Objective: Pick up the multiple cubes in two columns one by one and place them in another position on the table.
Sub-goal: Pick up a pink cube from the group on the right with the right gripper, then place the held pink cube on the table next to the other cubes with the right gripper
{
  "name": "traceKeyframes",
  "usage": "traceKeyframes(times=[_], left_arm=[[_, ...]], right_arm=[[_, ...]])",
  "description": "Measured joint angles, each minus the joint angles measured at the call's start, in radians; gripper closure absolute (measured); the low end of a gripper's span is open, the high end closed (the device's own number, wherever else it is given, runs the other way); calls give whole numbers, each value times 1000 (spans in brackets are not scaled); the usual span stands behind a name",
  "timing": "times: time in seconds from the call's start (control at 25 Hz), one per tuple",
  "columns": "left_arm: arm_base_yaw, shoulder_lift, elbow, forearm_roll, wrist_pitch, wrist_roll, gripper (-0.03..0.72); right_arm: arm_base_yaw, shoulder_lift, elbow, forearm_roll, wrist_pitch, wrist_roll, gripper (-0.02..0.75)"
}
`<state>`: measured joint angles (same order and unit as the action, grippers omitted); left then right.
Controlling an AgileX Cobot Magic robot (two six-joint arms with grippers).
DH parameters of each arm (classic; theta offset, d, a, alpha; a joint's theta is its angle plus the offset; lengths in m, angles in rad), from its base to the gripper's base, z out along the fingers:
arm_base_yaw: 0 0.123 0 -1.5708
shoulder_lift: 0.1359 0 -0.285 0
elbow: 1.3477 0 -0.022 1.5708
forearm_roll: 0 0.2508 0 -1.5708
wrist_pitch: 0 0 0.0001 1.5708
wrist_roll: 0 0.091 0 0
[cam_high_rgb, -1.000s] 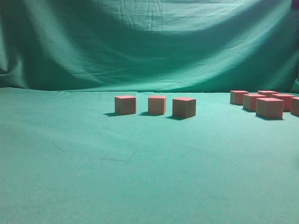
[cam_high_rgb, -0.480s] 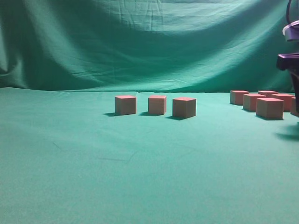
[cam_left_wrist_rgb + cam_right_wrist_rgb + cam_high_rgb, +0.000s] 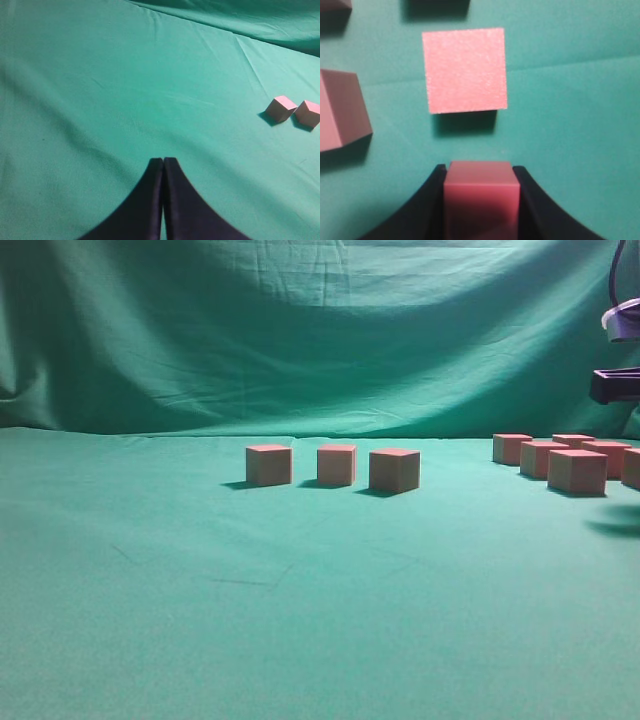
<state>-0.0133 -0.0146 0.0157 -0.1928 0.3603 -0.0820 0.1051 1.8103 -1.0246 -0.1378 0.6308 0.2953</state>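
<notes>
- Exterior view: three cubes (image 3: 335, 466) are sitting in a spaced row mid-bench, seemingly the deposit position; a tighter cluster of cubes (image 3: 566, 459) is waiting at right as the source columns. The bench (image 3: 300, 620) is lying open between them, giving room for transfers. Only part of the right arm (image 3: 616, 385) is showing at the frame edge, so its end effector cannot be judged here.
- Left wrist view: the left end effector (image 3: 163, 172) is hanging over bare cloth with its jaws pressed together, holding nothing, parked clear of the work.
- Right wrist view: the right end effector (image 3: 481, 192) is gripping one cube (image 3: 481, 187) between its jaws, probably lifted, with neighbouring cubes (image 3: 465, 70) lying below.
</notes>
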Motion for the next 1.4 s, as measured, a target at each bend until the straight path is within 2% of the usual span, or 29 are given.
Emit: traceKeyframes(times=[0.12,0.28,0.4,0.6,0.76,0.88,1.08,1.4], left_arm=[[0,0,0,0,0,0,688],[0,0,0,0,0,0,688],[0,0,0,0,0,0,688],[0,0,0,0,0,0,688],[0,0,0,0,0,0,688],[0,0,0,0,0,0,688],[0,0,0,0,0,0,688],[0,0,0,0,0,0,688]], right_arm=[[0,-4,-35,0,73,0,478],[58,-68,-112,0,194,0,478],[160,-138,-149,0,266,0,478],[394,-162,-217,9,354,0,478],[554,-105,-326,11,373,0,478],[635,-25,-429,11,379,0,478],[712,152,-623,14,435,82,478],[722,368,-866,16,495,274,478]])
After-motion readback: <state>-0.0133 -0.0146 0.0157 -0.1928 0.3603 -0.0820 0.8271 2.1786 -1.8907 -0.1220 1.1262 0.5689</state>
